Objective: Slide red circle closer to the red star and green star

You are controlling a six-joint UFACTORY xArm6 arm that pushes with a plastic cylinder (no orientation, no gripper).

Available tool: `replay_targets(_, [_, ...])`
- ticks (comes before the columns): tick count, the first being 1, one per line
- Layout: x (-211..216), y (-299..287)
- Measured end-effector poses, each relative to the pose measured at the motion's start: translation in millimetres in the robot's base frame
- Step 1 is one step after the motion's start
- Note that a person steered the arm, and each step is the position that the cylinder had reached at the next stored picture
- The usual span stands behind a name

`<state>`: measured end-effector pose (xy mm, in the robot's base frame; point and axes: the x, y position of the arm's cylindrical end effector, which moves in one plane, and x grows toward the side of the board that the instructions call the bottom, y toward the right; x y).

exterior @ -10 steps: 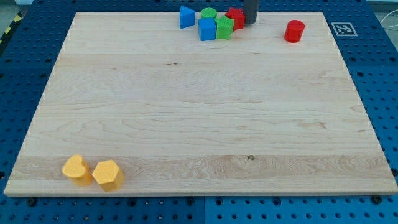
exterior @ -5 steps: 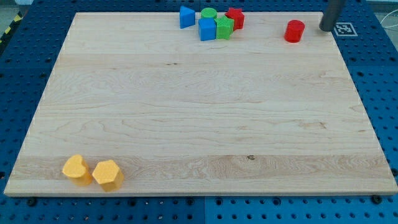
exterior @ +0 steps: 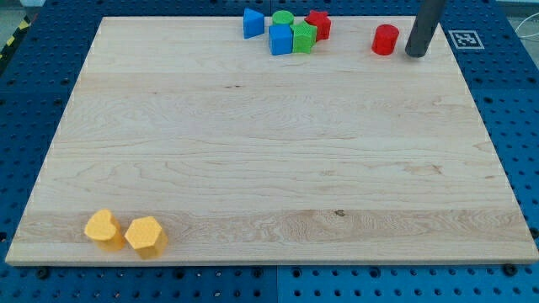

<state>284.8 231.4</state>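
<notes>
The red circle [exterior: 386, 39] stands near the view's top, right of the block cluster. The red star [exterior: 318, 23] and the green star [exterior: 303, 36] sit in that cluster at the top middle, touching each other. My tip [exterior: 415, 54] is just to the right of the red circle, a small gap between them. The rod rises from it out of the view's top.
A blue triangle [exterior: 253, 23], a green circle [exterior: 282, 18] and a blue cube [exterior: 280, 39] sit beside the stars. Two yellow blocks [exterior: 102, 229] [exterior: 145, 236] lie at the bottom left. A marker tag [exterior: 466, 39] is at the board's top right corner.
My tip went from beside the red star across to the right of the red circle, then moved left. The red circle has slid a little to the left, toward the stars.
</notes>
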Motion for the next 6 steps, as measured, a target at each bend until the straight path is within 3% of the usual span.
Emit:
replay_targets(3, [-24, -13])
replay_targets(5, [-9, -86])
replay_targets(6, [-25, -106])
